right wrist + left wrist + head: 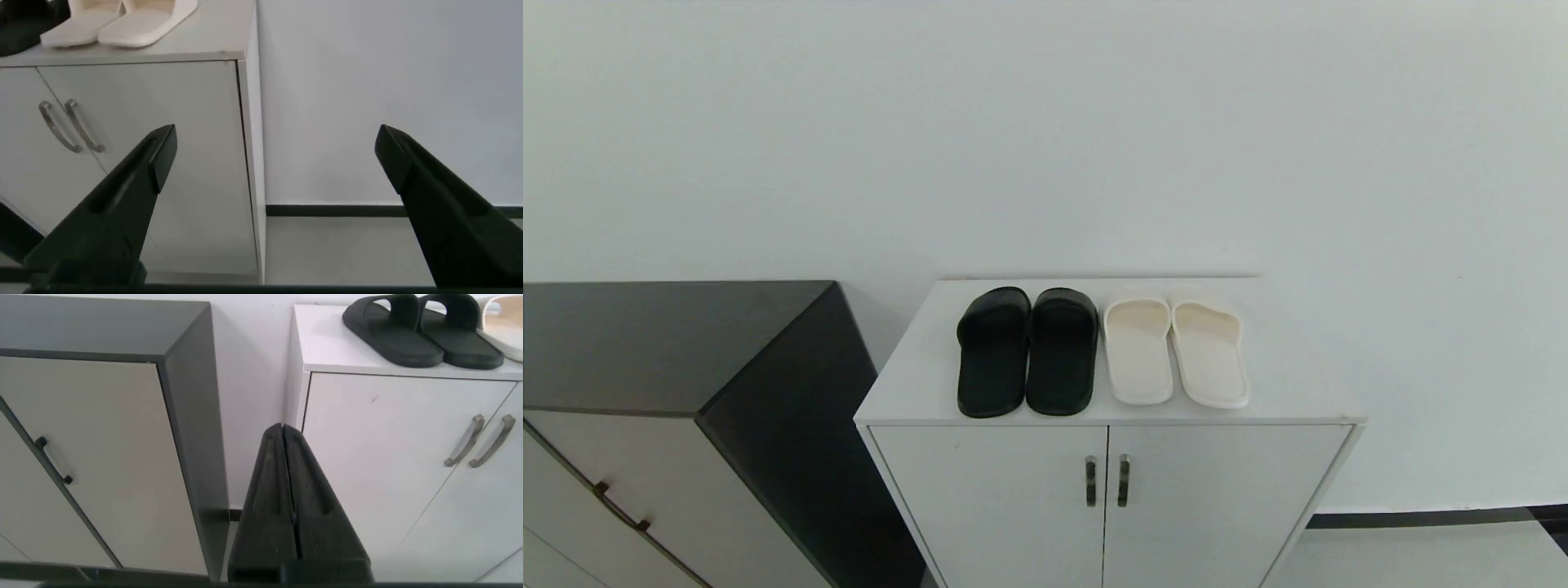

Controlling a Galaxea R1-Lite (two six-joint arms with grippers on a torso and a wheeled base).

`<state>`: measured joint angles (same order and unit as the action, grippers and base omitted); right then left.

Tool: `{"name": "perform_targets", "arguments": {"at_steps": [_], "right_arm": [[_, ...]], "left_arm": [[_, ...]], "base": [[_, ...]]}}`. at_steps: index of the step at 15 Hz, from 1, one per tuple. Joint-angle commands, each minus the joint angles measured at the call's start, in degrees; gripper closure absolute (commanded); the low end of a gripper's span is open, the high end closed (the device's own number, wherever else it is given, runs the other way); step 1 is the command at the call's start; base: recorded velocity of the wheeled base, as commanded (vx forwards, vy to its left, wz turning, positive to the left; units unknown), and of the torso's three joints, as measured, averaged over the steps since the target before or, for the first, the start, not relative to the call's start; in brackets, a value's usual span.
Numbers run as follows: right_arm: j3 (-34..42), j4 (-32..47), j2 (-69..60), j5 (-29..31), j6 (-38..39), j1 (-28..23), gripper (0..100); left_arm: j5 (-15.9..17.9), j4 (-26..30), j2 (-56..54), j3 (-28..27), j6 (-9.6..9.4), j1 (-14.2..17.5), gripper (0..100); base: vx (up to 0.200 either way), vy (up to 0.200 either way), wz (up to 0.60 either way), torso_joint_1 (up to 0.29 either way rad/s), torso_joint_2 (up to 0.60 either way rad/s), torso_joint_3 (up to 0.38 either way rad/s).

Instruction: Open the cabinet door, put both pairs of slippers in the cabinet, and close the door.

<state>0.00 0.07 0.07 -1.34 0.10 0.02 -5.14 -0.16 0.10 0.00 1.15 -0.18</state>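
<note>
White cabinet [996,523]: it stands against the wall [1045,122] with both doors [1217,506] shut. The two handles [1090,481] are upright, just beside each other at the middle seam.
Surface [1298,384]: the flat top of the cabinet, which carries both pairs of slippers.
Black slippers [992,359]: on the left part of the surface, side by side and touching, toes toward the wall, heels near the front edge.
Cream slippers [1139,355]: on the surface just right of the black pair, also side by side, toes toward the wall.
Dark cabinet [768,425]: left of the white one with a narrow gap between them. It has a black top and side, and a pale front with a bar handle [621,508].
Left gripper [283,429]: closed, the two fingers pressed together with nothing between them. It is before the gap between the two cabinets, lower than the surface.
Right gripper [276,135]: open wide and empty. It faces the white cabinet's right edge at the height of the doors, apart from them.
Floor [1421,555]: pale, with a dark skirting strip [1421,518] along the wall at the right.
</note>
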Motion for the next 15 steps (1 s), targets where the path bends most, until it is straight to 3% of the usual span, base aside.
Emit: {"name": "perform_targets", "arguments": {"at_steps": [1,3,4,7,10,12,15], "right_arm": [[-0.62,-1.04,0.1,1.25,-0.01,-0.29,0],[-12.3,-2.18,5.99,1.08,3.51,1.21,0],[-16.26,1.07,13.02,-2.7,3.86,1.65,0],[-15.21,-0.42,25.77,-10.35,3.33,2.0,0],[-16.35,-13.52,41.15,-10.61,3.07,9.29,0],[-19.69,-17.56,49.67,-6.48,3.15,15.36,0],[-27.42,-20.73,61.19,9.25,7.72,30.39,0]], "left_arm": [[0.13,-0.02,-0.01,0.0,0.0,0.01,100],[0.31,0.07,-0.01,0.0,-0.18,0.01,100],[0.4,0.07,-0.01,0.0,-0.09,0.01,100],[0.4,0.07,-0.01,0.0,-0.18,0.01,100],[0.4,0.07,-0.01,0.0,-0.18,0.01,100],[0.4,0.07,-0.01,0.0,-0.27,0.01,100],[0.84,0.07,-0.01,0.0,-0.88,0.01,100]], "base": [[0.0,0.0,0.0,0.0,0.0,0.0],[0.0,0.0,0.0,0.0,0.0,0.0],[0.0,0.0,0.0,0.0,0.0,0.0],[0.0,0.0,0.0,0.0,0.0,0.0],[0.0,0.0,0.0,0.0,0.0,0.0],[0.0,0.0,0.0,0.0,0.0,0.0],[0.0,0.0,0.0,0.0,0.0,0.0]]}}
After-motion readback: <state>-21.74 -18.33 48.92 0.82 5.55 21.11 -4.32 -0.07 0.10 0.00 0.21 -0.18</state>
